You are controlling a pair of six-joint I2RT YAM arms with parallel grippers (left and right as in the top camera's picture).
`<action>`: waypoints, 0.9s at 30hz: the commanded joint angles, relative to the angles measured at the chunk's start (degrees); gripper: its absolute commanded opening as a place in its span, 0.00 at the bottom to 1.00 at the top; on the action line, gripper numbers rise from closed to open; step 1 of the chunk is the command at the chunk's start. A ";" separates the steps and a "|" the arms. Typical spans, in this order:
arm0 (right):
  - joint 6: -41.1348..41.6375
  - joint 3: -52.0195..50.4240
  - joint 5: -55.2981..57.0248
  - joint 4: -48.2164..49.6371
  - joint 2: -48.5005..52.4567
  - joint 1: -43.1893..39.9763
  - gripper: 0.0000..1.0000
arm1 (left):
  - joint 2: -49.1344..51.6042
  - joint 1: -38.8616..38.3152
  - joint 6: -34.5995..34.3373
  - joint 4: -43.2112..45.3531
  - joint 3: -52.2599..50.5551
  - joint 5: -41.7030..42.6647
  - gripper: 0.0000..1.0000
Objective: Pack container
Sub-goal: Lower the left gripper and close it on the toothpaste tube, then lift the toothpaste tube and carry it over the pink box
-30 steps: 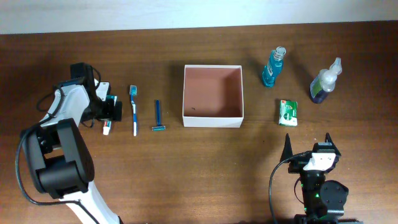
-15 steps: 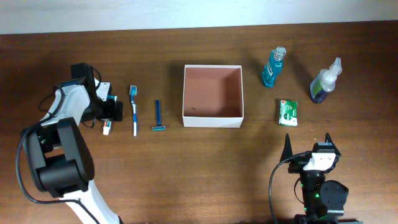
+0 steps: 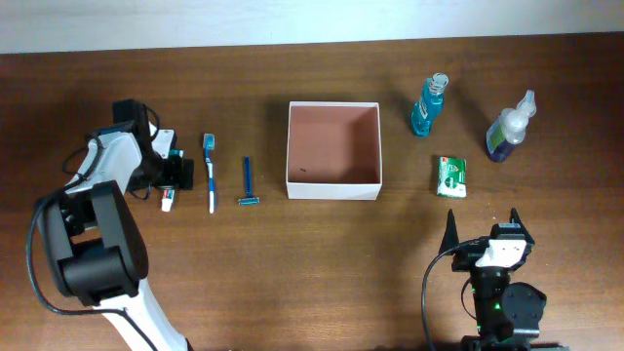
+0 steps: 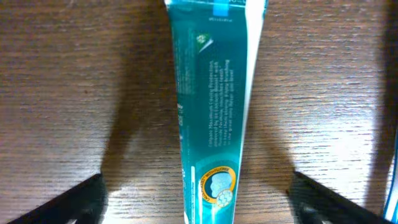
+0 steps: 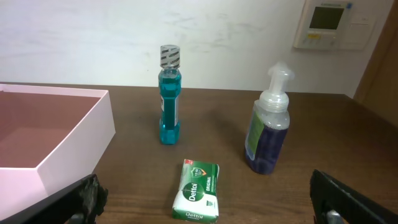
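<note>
At left end of desk (image 3: 322, 263), left tool (image 4: 205, 199) spread astride toothpaste tube (image 4: 211, 112), unclamped. Container (image 3: 333, 146) mid-desk, nothing inside. Right tool (image 5: 205, 199) parted, parked. Risk: flat tube slips if pinch lands off-centre.

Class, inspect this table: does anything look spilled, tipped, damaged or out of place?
Nothing stands out. The white-walled square box sits upright; the blue plastic bottle and purple pump bottle stand upright; the green soap packet lies flat. No spills.

Left arm (image 3: 109, 162) white shells, black joints, black cables. Right tool (image 3: 483, 224) black, white plate.
</note>
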 commanded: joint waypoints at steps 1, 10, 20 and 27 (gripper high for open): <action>-0.39 -0.31 -0.72 -0.20 -0.50 0.31 0.98 | 1.79 0.07 0.68 0.39 0.57 0.00 0.59; -0.37 -0.31 -0.74 -0.20 -0.50 0.31 0.98 | 1.79 0.07 0.68 0.37 0.57 0.00 0.19; -0.39 -0.31 -0.74 -0.20 -0.50 0.31 0.98 | 1.79 0.07 0.66 -2.73 3.48 0.02 0.07; -0.39 -0.31 -0.74 -0.20 -0.50 0.31 0.98 | 1.77 -0.85 0.66 -11.39 16.11 2.64 0.02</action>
